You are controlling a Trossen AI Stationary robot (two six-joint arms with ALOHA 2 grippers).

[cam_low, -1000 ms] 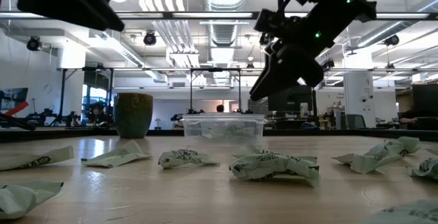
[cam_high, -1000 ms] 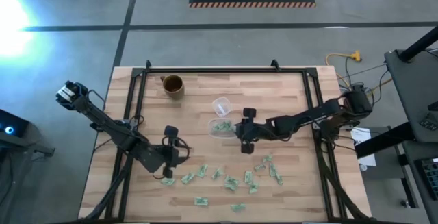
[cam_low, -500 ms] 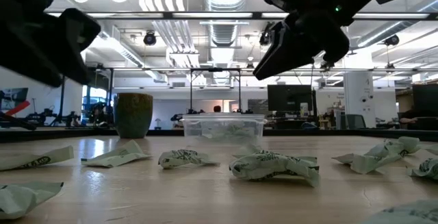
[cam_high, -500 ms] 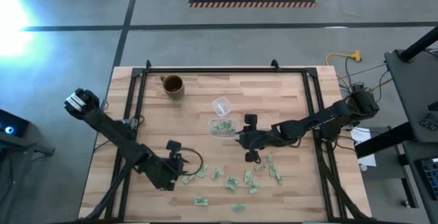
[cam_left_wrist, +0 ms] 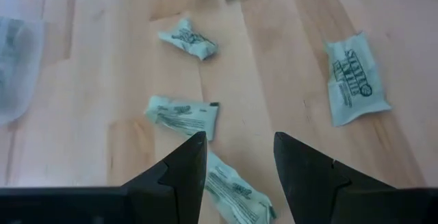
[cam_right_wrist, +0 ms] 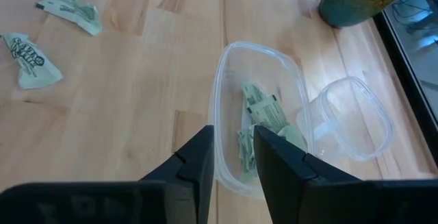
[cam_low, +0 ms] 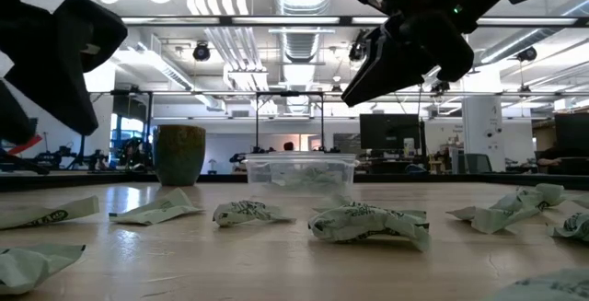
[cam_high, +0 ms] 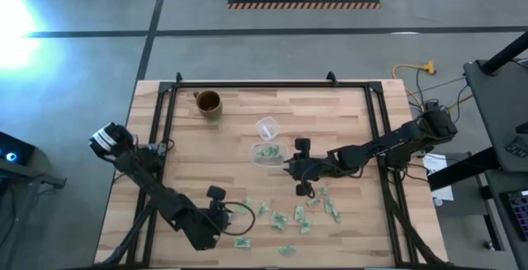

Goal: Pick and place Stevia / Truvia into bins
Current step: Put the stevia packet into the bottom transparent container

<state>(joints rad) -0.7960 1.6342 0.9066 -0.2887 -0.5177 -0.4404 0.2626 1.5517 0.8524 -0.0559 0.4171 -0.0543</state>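
Several pale green and white Stevia packets (cam_high: 280, 219) lie flat on the wooden table toward its near edge. The clear bin (cam_high: 266, 153) stands mid-table with a few packets (cam_right_wrist: 263, 121) inside. My left gripper (cam_left_wrist: 239, 148) hovers open, slanting down over the near-left packets. One packet (cam_left_wrist: 236, 191) lies just under its fingertips and another (cam_left_wrist: 183, 114) just ahead. My right gripper (cam_right_wrist: 233, 140) hangs above the bin's right end, slanting down. Its fingers stand a narrow gap apart with nothing between them.
A small clear round cup (cam_high: 266, 127) sits just beyond the bin, and a brown mug (cam_high: 208, 102) stands at the far left. Black frame rails (cam_high: 161, 138) run along the table's left, far and right sides. More packets (cam_high: 326, 204) lie near the right arm.
My left gripper has swung toward the table's near edge, sinking toward the near-left packets. My right gripper has risen a little and drawn slightly back from the bin. The packets and the bin have stayed in place.
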